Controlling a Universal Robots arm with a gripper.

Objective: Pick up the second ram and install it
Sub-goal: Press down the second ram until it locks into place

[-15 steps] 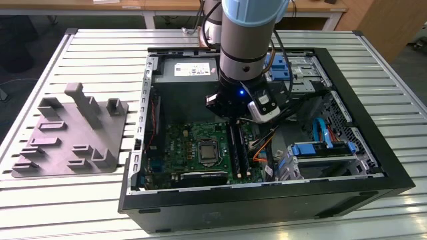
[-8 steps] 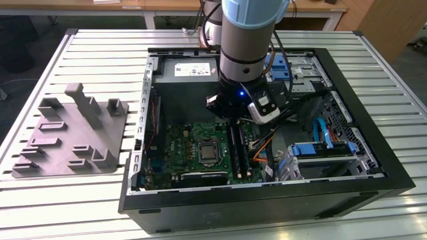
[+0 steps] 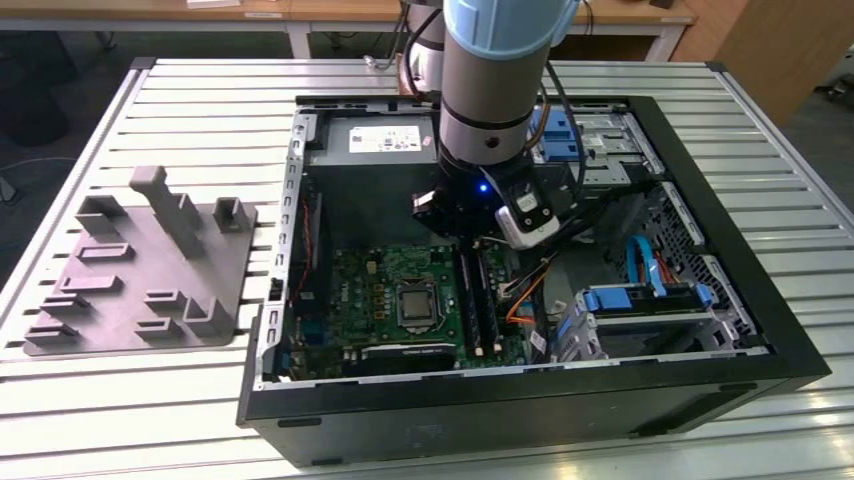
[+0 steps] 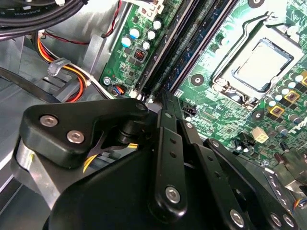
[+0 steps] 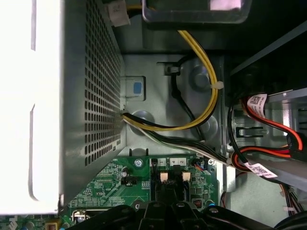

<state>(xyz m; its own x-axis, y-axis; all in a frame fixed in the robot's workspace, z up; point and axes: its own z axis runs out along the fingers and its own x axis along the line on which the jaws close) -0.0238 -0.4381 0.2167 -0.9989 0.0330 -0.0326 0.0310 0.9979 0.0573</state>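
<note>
- Two long dark sticks are seen standing in the black slots [image 4: 158, 62] in the second wrist view. The memory stick [image 4: 192, 48] of the task is judged to be the bluish one that runs away from the fingertips; which of the pair it is cannot be told with certainty.
- Seating is judged to be the step in hand. It is done well when pressure is kept straight down along the stick's top edge, with the board held upright in its slot and both end latches allowed to close. A push given off-centre could leave one end raised.
- The pincer [image 4: 163, 98] is placed right at the near end of the stick, just over the slot ends. Its fingers appear drawn together, and nothing is seen clamped between them.
- The green motherboard [image 4: 211, 115] is spread around the slots, with the processor socket [image 4: 261, 64] just beside them.
- Yellow and black cables [image 5: 201, 115] are looped near the metal wall in the first wrist view.
- The open computer case [image 3: 787, 350] is laid on a slatted table [image 3: 200, 90]; a grey moulded tray [image 3: 147, 270] is set well apart, at the exterior view's left.
</note>
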